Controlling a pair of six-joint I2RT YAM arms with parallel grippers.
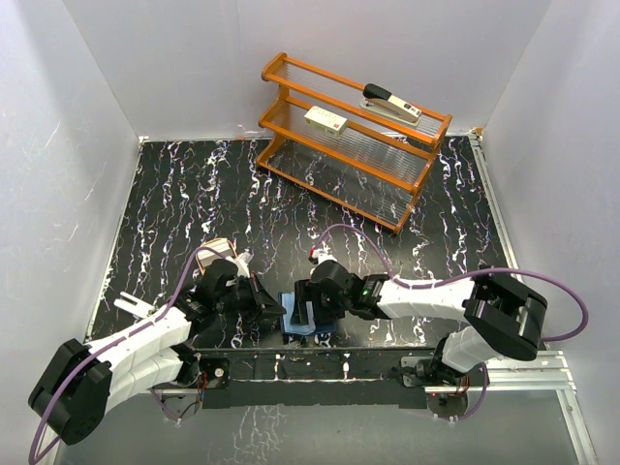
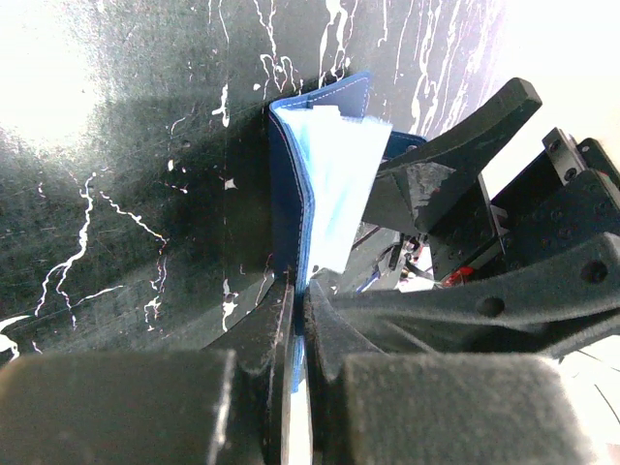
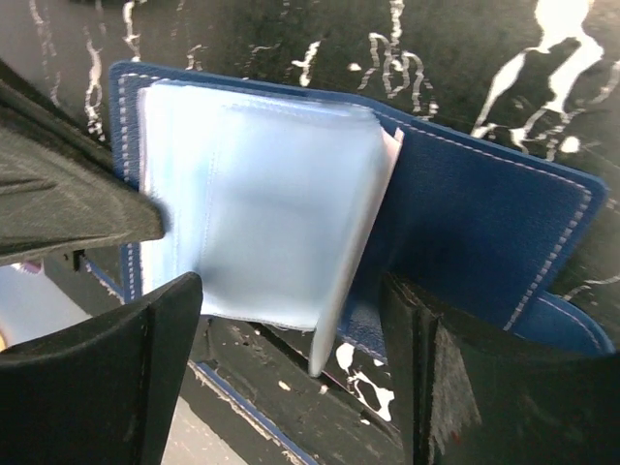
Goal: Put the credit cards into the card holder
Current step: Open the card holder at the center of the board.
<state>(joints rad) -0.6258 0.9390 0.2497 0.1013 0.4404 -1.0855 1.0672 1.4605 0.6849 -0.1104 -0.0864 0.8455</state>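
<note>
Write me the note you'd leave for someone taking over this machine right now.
Left gripper: shut, pinching the navy cover edge of the card holder and propping it open.
Right gripper: open, its fingers either side of the pale blue pockets, holding nothing.
Cards: a pale edge peeks from behind the pockets, possibly a card already in. No loose card is clearly visible.
Done: holder is open and steadied.
Left: find any remaining cards and slide them into the pockets.
</note>
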